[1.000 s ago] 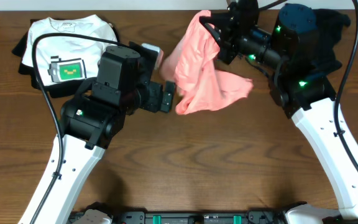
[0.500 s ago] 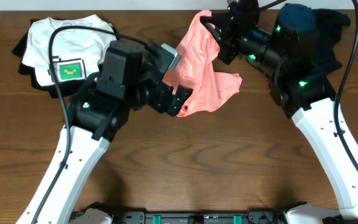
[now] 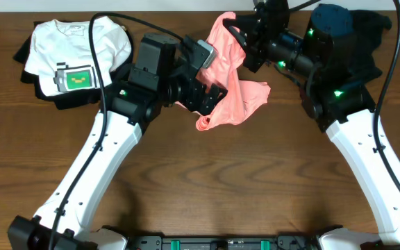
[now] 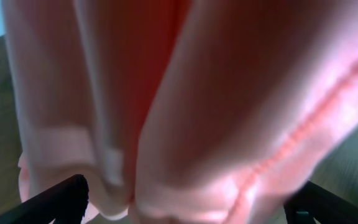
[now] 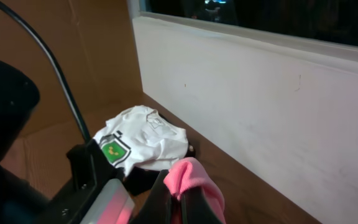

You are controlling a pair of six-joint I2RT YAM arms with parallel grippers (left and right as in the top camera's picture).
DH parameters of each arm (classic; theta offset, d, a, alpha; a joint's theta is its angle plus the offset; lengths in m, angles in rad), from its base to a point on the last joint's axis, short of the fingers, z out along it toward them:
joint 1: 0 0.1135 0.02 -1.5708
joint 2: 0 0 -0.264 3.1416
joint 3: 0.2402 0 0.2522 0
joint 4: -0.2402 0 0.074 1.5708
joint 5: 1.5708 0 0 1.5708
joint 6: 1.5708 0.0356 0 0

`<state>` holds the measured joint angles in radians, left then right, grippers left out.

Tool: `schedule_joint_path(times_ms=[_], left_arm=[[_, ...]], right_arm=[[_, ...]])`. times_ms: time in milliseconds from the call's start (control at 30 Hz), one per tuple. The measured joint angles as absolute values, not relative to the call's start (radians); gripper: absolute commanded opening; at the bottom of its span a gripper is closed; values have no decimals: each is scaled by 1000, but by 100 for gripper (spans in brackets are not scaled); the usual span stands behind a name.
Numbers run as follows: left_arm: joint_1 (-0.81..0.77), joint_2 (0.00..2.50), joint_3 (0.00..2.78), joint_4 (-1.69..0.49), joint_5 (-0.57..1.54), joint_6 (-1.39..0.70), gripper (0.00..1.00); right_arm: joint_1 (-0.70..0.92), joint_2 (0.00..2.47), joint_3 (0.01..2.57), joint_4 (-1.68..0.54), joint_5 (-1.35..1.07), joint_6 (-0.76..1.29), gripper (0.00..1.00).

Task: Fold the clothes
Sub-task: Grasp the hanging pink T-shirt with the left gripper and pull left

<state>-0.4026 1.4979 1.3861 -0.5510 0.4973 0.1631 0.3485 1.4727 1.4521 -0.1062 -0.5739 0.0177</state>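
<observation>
We are pinching the soft, light pink T-shirt (image 3: 247,99) at its top fold with the right hand (image 3: 236,33), the left hand (image 3: 214,97) spread wide about its hanging hem, the likely next hold.

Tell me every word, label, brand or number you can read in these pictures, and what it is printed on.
No text can be read anywhere.
On the white T-shirt: a green square print, a little picture with no legible letters, and a faint line drawing near the collar, too small to read.
On the salmon-pink T-shirt: no print shows.
On the robot arms: only green lights, no legible labels.
</observation>
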Motion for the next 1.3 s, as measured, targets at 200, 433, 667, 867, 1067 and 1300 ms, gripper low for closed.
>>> schedule_joint_path(times_ms=[200,433,667,867,1067,1300], left_arm=[[-402,1515,1386,-526,498,175,6],[-358,1514,1386,-522,464,163,6],[-238,1412,1386,-505,385,120,6],[-177,1265,1386,-450,354,72,6],[-178,1228,1386,-432,354,42,6],[-178,1233,1386,-420,352,11,6]], right_arm=[[348,1473,1452,-103,-576,18,1],[339,1473,1452,-123,-575,18,1],[273,1473,1452,-263,-527,23,20],[214,1473,1452,-368,-459,26,40],[206,1473,1452,-489,-424,27,48],[210,1480,1452,-675,-419,27,56]])
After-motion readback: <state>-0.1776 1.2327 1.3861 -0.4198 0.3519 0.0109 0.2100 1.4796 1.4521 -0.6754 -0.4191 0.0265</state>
